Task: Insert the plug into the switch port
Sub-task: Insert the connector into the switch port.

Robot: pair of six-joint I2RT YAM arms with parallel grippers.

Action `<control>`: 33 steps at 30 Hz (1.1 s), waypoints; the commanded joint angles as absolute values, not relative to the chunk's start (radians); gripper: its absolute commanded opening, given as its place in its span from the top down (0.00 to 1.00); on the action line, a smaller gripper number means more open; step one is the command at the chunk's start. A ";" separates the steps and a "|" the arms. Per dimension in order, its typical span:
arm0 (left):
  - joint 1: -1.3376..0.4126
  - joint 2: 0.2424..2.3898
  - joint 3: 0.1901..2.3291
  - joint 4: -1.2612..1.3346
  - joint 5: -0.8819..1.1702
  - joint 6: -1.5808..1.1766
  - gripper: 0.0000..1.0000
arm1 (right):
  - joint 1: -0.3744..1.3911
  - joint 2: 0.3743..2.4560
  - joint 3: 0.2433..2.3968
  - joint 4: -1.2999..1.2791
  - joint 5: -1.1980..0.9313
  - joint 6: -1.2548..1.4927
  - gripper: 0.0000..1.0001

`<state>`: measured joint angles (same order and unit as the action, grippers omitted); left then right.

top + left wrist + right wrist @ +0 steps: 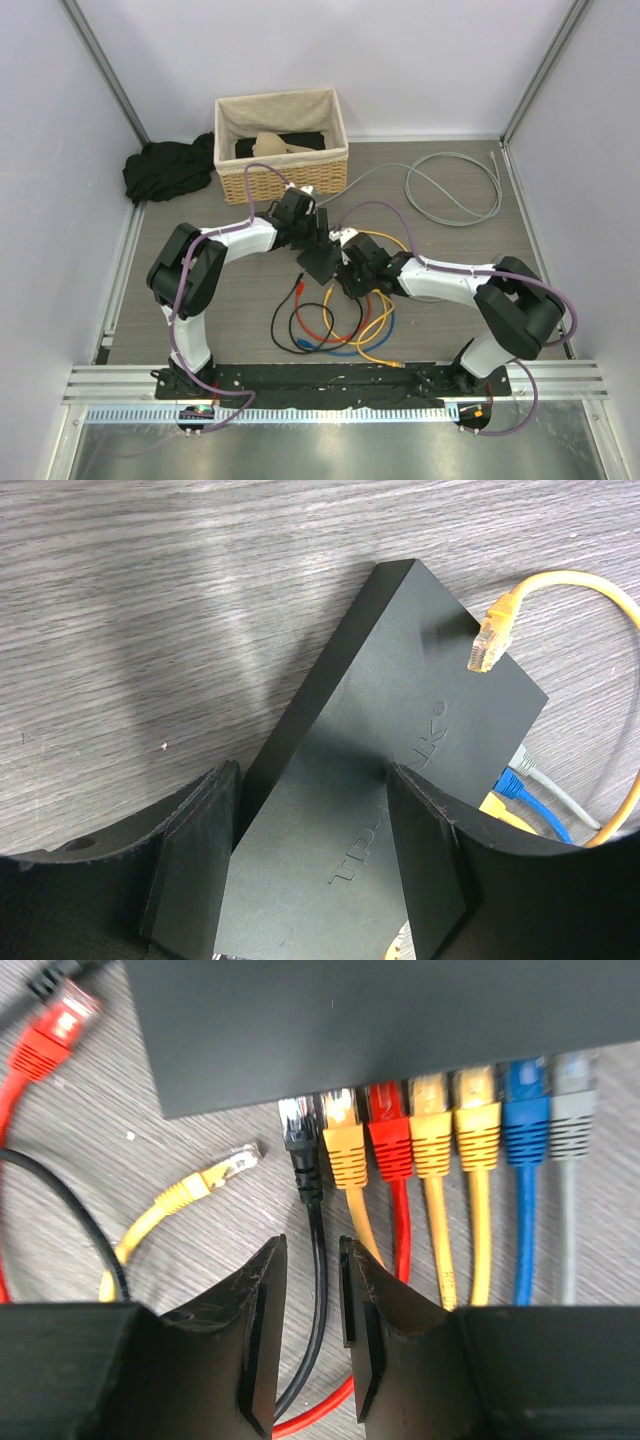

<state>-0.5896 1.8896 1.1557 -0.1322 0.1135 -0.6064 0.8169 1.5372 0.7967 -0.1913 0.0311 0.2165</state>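
Plug [291, 1125] nosed into switch [380, 1020] edge beside yellow neighbour [343, 1140], switch mid-table under part-open left gripper [312, 780]; right gripper [310, 1250] slightly open astride black cable [318, 1290], pinching nothing; risk of half-seated plug backing out or cocking sideways from loose hold

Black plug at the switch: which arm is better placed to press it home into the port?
Right. The right gripper straddles the black cable just behind the black plug at the switch's end port. The left gripper is part open over the switch, likely better used to steady it.
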 commanded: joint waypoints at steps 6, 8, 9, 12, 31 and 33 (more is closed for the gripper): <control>-0.601 1.928 1.112 -0.247 0.155 -0.618 0.35 | 0.834 1.609 0.854 -0.187 0.118 0.206 0.65; -0.601 1.928 1.111 -0.244 0.156 -0.620 0.35 | 0.842 1.630 0.867 -0.187 0.132 0.186 0.64; -0.601 1.928 1.108 -0.244 0.155 -0.620 0.35 | 0.845 1.638 0.873 -0.189 0.140 0.183 0.64; -0.601 1.924 1.098 -0.239 0.156 -0.621 0.35 | 0.864 1.673 0.890 -0.189 0.153 0.167 0.64; -0.601 1.919 1.032 -0.210 0.202 -0.629 0.35 | 0.879 1.644 0.980 -0.179 0.192 0.127 0.99; -0.601 1.916 1.011 -0.204 0.212 -0.643 0.35 | 0.876 1.644 1.006 -0.173 0.192 0.130 0.99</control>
